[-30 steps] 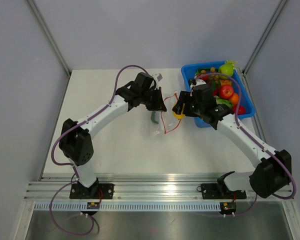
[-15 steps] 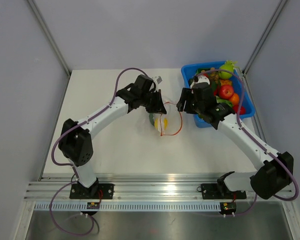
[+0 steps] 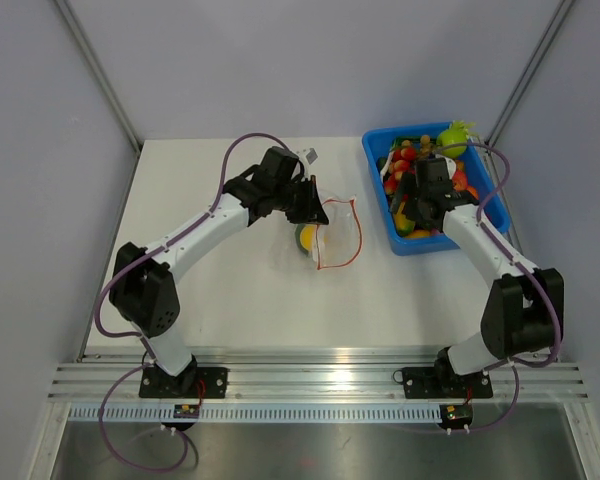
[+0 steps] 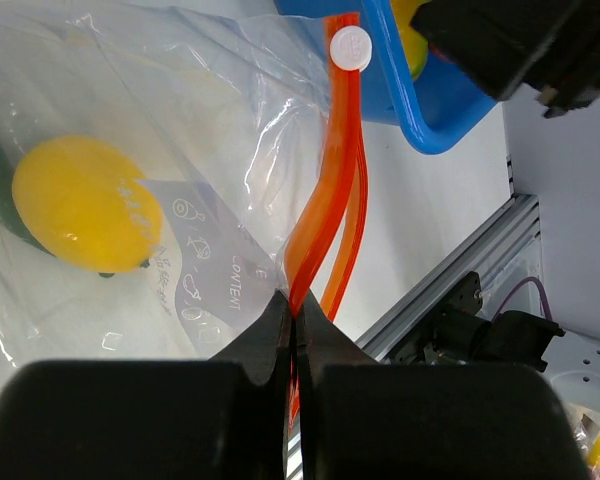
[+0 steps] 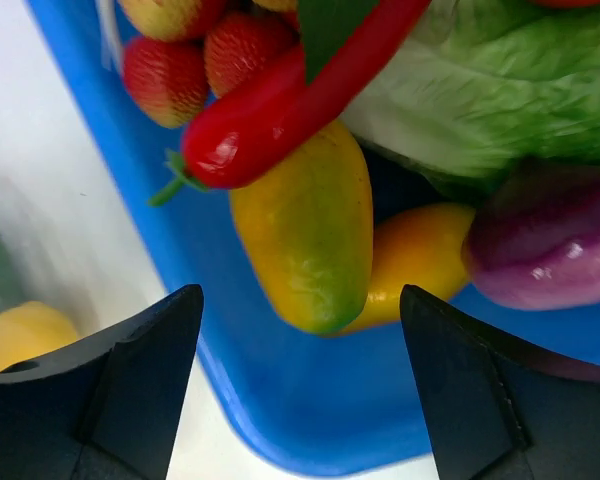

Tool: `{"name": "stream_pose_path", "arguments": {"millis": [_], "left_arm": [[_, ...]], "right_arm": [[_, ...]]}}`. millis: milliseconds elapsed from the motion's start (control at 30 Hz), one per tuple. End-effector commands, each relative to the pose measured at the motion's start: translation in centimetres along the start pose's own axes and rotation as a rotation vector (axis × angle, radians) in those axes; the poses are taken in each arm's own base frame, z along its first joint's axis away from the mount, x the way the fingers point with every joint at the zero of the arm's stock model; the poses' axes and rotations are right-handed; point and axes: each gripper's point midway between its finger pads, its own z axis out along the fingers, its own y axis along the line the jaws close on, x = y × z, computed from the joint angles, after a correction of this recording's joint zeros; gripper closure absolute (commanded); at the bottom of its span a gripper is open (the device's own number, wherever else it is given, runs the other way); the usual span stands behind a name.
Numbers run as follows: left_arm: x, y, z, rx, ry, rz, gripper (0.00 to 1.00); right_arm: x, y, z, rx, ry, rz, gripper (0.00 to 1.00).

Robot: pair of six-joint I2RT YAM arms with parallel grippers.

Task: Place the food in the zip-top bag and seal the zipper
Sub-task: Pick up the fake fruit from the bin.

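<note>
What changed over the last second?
The right gripper dropped the yellow food into the bag, then swung back over the bin, now open. The left gripper stayed clamped on the zipper.

Bright even light, soft wrist-view blur

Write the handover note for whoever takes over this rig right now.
Left gripper: shut on the zipper, holding the zip-top bag with its mouth open.
Right gripper: open and holding nothing, over the blue bin, just above a yellow-green fruit.
Done: a yellow piece and a dark green one are in the bag.
Left: the rest of the food sits in the bin. Move it over, then seal the zipper.
</note>
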Motion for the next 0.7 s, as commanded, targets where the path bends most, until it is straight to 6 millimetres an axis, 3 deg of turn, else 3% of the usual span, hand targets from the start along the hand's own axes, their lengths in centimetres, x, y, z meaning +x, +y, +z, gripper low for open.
{"name": "stream_pose_path", "arguments": {"millis": [0, 367, 467, 500, 667], "left_arm": [[-0.9, -1.9, -1.7, 0.061, -0.042, 0.039, 1.0], [-0.4, -1.5, -1.5, 0.06, -0.029, 0.041, 1.0], [-0.4, -1.6, -1.5, 0.064, -0.03, 0.042, 1.0], [-0.4, -1.6, -1.5, 0.064, -0.03, 0.042, 1.0], [-0.3, -1.4, -1.4, 0.061, -0.026, 0.042, 1.0]], "right_arm": [[-1.2, 0.6, 1.1, -0.004, -0.013, -0.015, 0.12], [-1.0, 0.0, 5.2, 0.026, -0.007, -0.031, 0.14], [-1.0, 0.1, 5.5, 0.013, -0.027, -0.032, 0.24], [-1.1, 0.1, 5.5, 0.01, -0.033, -0.031, 0.34], [-1.4, -0.3, 3.6, 0.009, -0.063, -0.021, 0.53]]}}
